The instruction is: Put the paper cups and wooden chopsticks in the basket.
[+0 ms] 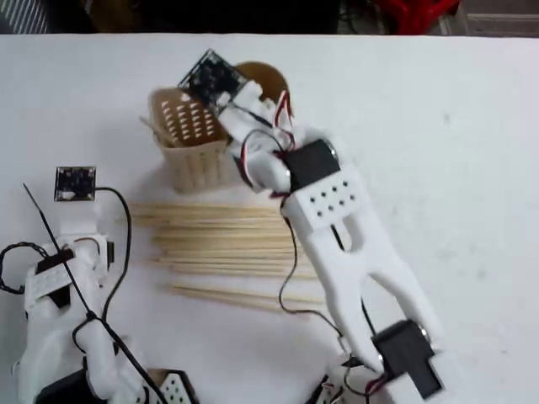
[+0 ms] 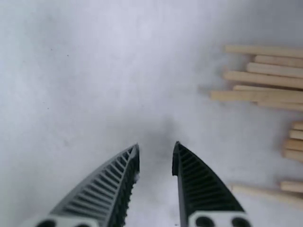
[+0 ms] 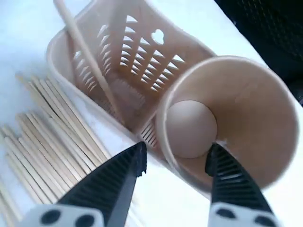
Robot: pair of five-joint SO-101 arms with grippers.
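The right tool (image 3: 176, 149) hangs spread at the mouth of the paper cup (image 3: 246, 109), which rests in the basket (image 3: 142, 52), while the left tool (image 2: 155, 149), also spread, hovers over the table (image 2: 94, 71) beside loose chopsticks (image 2: 265, 78).

Tan paper cup (image 3: 246, 118) inside upright perforated beige basket (image 3: 137, 61), one chopstick (image 3: 85, 56) leaning inside, other wooden chopsticks (image 1: 219, 244) piled flat alongside.

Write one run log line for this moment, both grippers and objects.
left gripper: open over table | right gripper: open at paper cup | basket: paper cup and one chopstick inside | chopsticks: on table
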